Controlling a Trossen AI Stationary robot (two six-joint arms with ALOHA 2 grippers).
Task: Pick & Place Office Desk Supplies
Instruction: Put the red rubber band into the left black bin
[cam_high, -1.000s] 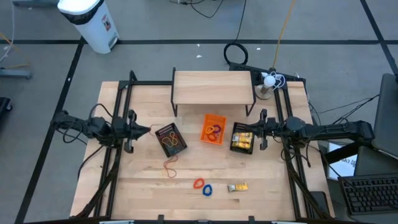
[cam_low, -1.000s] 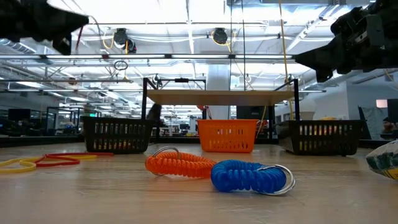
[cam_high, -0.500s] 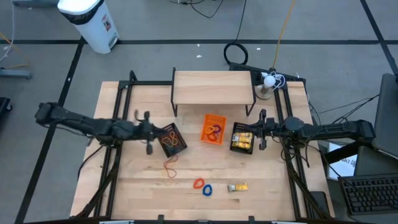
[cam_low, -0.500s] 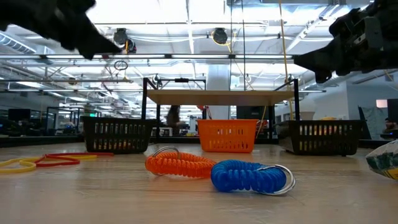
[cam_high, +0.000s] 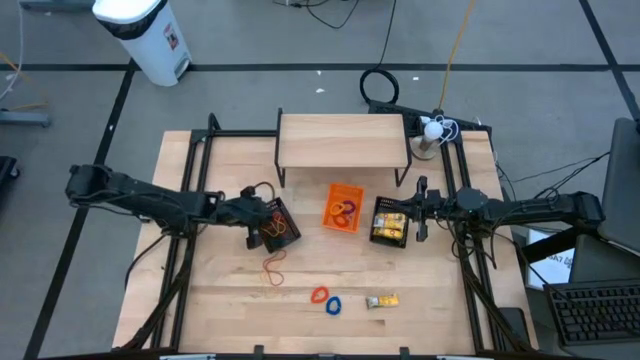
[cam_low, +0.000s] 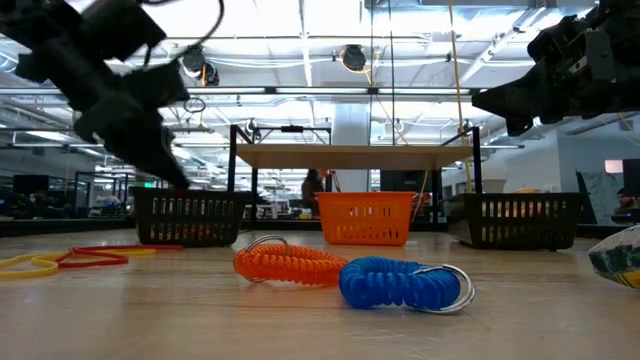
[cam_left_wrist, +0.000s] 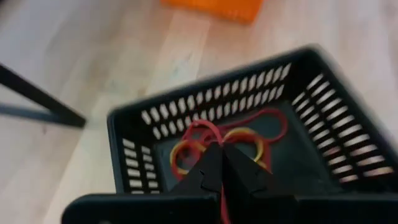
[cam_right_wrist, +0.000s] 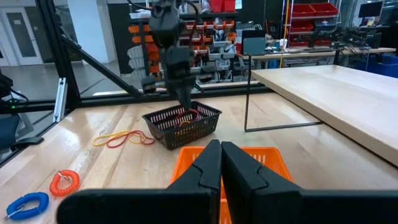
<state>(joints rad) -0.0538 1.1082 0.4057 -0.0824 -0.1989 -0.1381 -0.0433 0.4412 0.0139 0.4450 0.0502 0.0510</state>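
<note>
Your left gripper (cam_high: 262, 222), fingers closed, swung in over the left mesh bin (cam_left_wrist: 249, 143) of rubber bands (cam_left_wrist: 217, 140), apparently carrying 1, while the right gripper (cam_high: 418, 212) waited closed.

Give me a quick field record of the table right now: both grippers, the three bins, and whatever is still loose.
left gripper: shut, over the left black bin, holding a red rubber band
right gripper: shut, empty, beside the right black bin
left black bin contents: red and yellow rubber bands
orange bin: between the black bins, rings inside
loose: rubber bands, orange coil, blue coil, packet
</note>
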